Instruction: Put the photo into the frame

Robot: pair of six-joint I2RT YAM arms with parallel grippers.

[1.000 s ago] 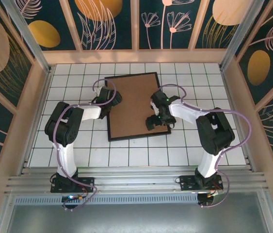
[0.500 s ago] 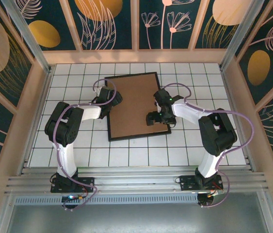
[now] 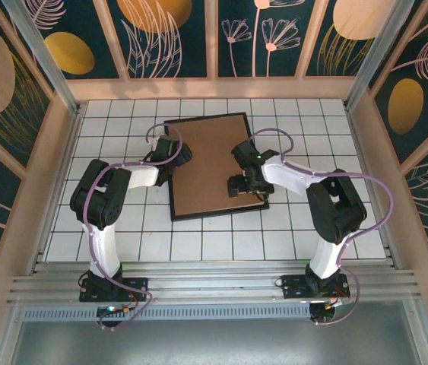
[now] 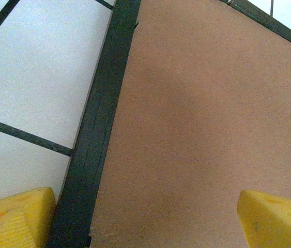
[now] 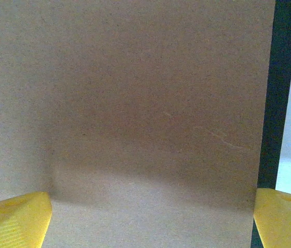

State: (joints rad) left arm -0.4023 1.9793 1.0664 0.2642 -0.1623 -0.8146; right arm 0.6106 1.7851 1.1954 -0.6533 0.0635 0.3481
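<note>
We see the frame (image 3: 214,216) lying flat near the middle of the white tiled table (image 3: 305,129), turned a little askew. Its narrow black rim encloses a plain brown backing board (image 3: 210,160) that fills the whole inside; what lies under the board we cannot tell. The left gripper (image 3: 181,155) sits at the frame's left edge, about midway along it. Its claw is spread wide and holds nothing. In the left wrist view one yellow fingertip (image 4: 16,219) stands over the tile just outside the rim and the other over the board, so the jaws straddle the rim. The right gripper (image 3: 237,185) is over the board's near right part, close to the right rim. Its claw is also fully spread and empty. In the right wrist view one fingertip (image 5: 13,219) is over the brown board and the other is at the black rim. Whether either gripper's fingers touch the surface or hang just above it we cannot make out from these angles.
</note>
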